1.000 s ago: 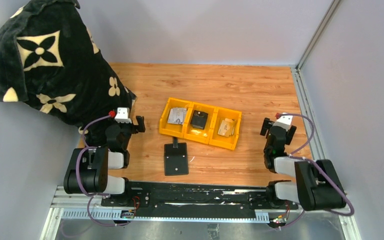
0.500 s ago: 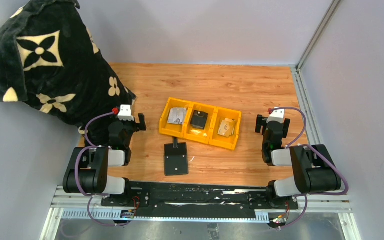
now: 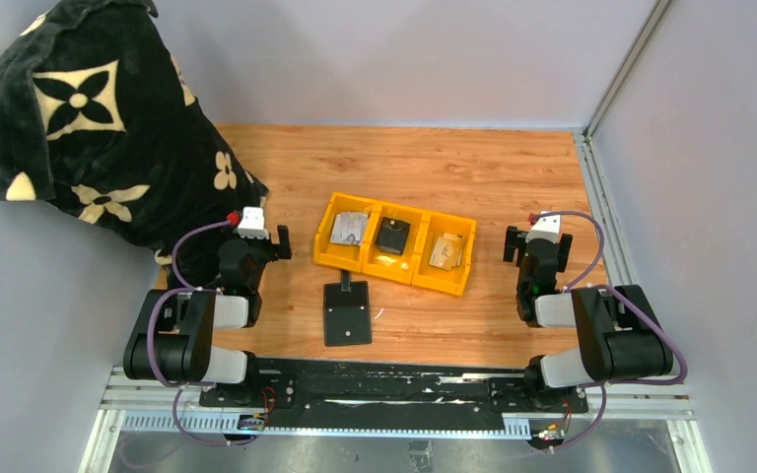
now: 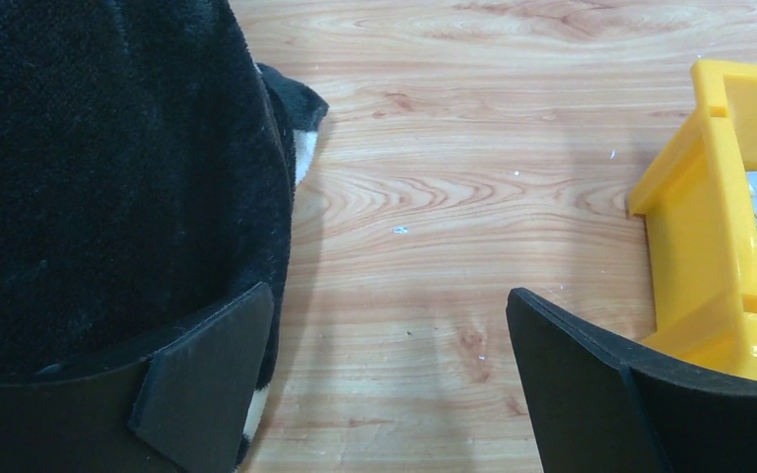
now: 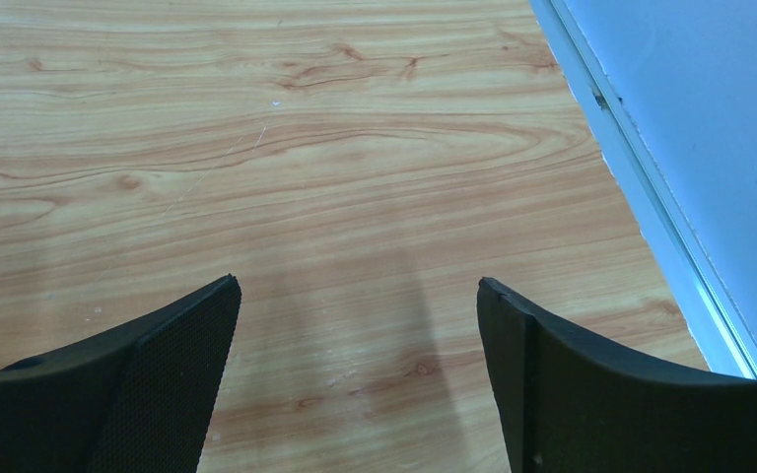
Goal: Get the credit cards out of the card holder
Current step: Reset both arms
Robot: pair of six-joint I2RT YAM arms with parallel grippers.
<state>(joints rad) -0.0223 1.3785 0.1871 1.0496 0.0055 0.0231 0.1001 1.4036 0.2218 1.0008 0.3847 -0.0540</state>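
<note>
Seen from above, the card holder [image 3: 347, 317] lies flat on the wooden table [image 3: 434, 168], just at 6 o'clock of the yellow bin [image 3: 327, 258] and touching it. Its long axis runs from 12 to 6 o'clock, and its narrow strap tab [image 3: 345, 283] points to 12 o'clock, toward the bin. Whether anything is inside it we cannot tell.

The bin's three compartments sit in a row running roughly 9 to 3 o'clock, with the right end slightly nearer the arms. We see the credit cards in the two outer compartments: silvery-grey ones [image 3: 350, 229] on the left and tan ones [image 3: 444, 251] on the right. A small black block [image 3: 391, 235] sits in the middle compartment.

Both arms are low at the table's sides. The left gripper [image 4: 386, 305] stands at 9 o'clock of the bin with its jaws spread wide and holding nothing. One finger is beside the black flowered blanket [image 4: 108, 168] and the other is beside the bin's left wall (lettering shows on a card there). The right gripper [image 5: 359, 286], at 3 o'clock of the bin and well apart from it, is also wide open and empty over bare wood, near the metal rail [image 5: 651, 197] at the table's right edge.
</note>
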